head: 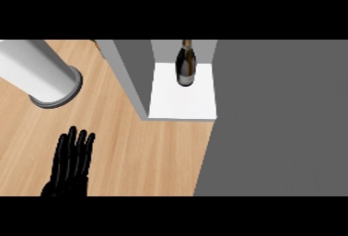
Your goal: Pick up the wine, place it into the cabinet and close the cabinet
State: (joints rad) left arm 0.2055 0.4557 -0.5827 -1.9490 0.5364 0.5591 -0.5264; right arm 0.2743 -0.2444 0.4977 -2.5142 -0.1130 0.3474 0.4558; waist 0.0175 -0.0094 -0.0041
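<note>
Fingers [76, 145] of the left hand [68, 168] are straight and lie close together, pointing up the view over the wooden counter [149, 152]; they hold nothing and touch no object. That hand shows at the lower left, resting. No right hand shows in the head view.

Up at the top centre, the cabinet [136, 78] stands with its inside visible: a grey side wall runs down its left, and a white shelf floor [183, 99] lies between that wall and a large grey panel [279, 120] that fills the right part of the view. Whether this panel is the cabinet's door cannot be told.

On the white floor, toward the back of the compartment, stands the wine bottle [186, 64], dark, upright, its neck pointing to the top of the view. It is alone on that floor.

Well to the left of the cabinet, a pale grey cylinder [41, 73] with a wider rim at its base stands on the counter, apart from the hand below it.
</note>
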